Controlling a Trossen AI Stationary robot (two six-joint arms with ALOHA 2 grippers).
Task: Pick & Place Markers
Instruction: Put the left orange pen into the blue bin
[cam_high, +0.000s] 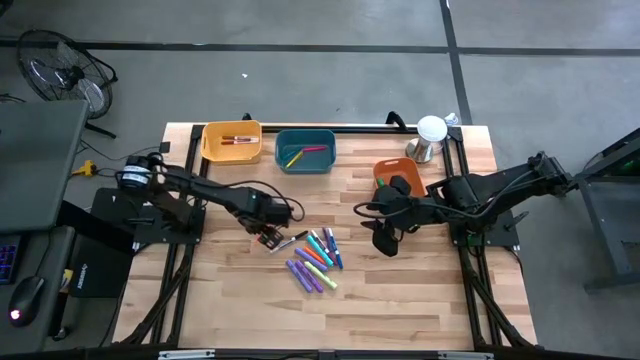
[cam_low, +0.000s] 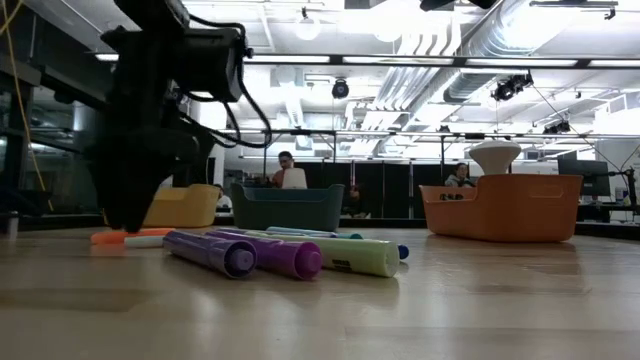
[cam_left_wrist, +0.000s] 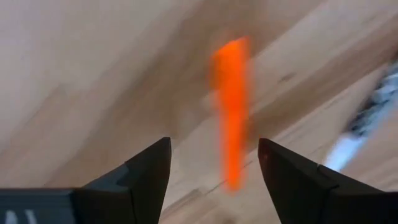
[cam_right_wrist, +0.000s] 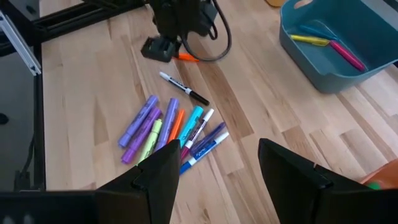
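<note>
An orange marker (cam_left_wrist: 231, 112) lies on the wooden table between the open fingers of my left gripper (cam_left_wrist: 214, 146); the fingers stand on either side of it without touching. That gripper (cam_high: 270, 240) is low over the table, just left of a cluster of several markers (cam_high: 315, 262) in purple, blue, teal, green and orange. A white marker with a black cap (cam_right_wrist: 183, 89) lies beside the cluster. My right gripper (cam_high: 386, 243) is open and empty, right of the cluster. The yellow bin (cam_high: 232, 142) and the teal bin (cam_high: 305, 150) each hold a few markers.
An orange bin (cam_high: 398, 175) stands at the back right, beside the right arm. A white and silver cup-like object (cam_high: 430, 135) stands at the far right corner. Bare wood lies toward the near edge (cam_high: 320, 320). People show in the room beyond the table (cam_low: 290, 172).
</note>
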